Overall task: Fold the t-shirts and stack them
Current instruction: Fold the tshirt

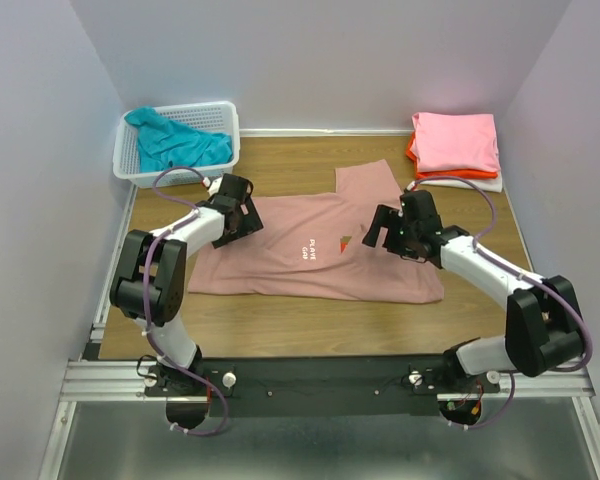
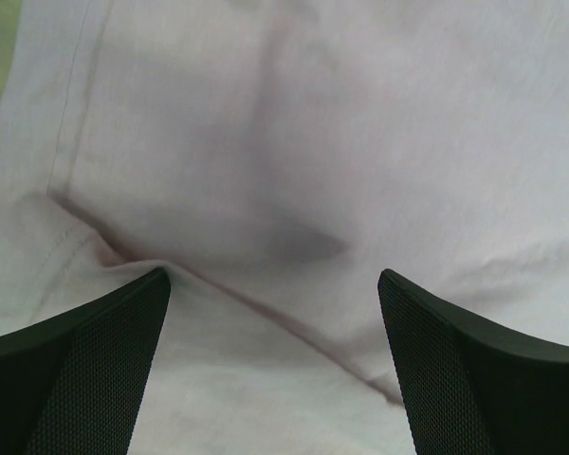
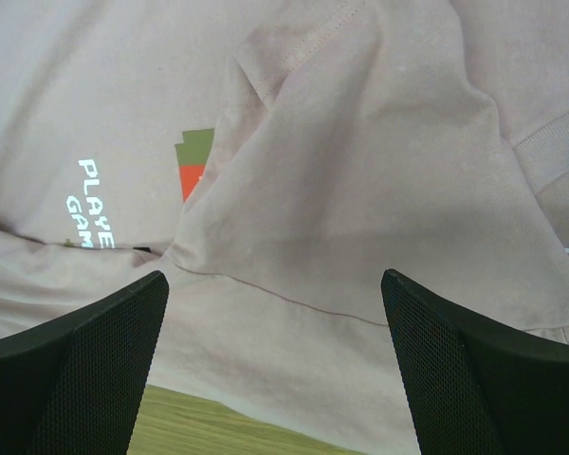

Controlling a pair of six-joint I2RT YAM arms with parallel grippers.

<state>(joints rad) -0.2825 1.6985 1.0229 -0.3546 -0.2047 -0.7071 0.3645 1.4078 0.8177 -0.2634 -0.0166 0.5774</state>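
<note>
The dusty-pink t-shirt [image 1: 310, 255] with white text lies partly folded across the middle of the table. It fills the left wrist view [image 2: 294, 152] and the right wrist view [image 3: 360, 190]. My left gripper [image 1: 242, 222] is open and empty just above the shirt's left part, over a crease. My right gripper [image 1: 388, 232] is open and empty above the shirt's right part, near a folded-over flap and the print. A teal t-shirt [image 1: 180, 145] lies in the basket. Bright pink [image 1: 455, 140], orange [image 1: 412, 150] and white [image 1: 470, 183] t-shirts lie folded in a stack at the back right.
The white lattice basket [image 1: 230, 125] stands at the back left corner. Walls close in the table on the left, back and right. Bare wood shows along the near edge [image 1: 310, 325] and in the right wrist view [image 3: 218, 427].
</note>
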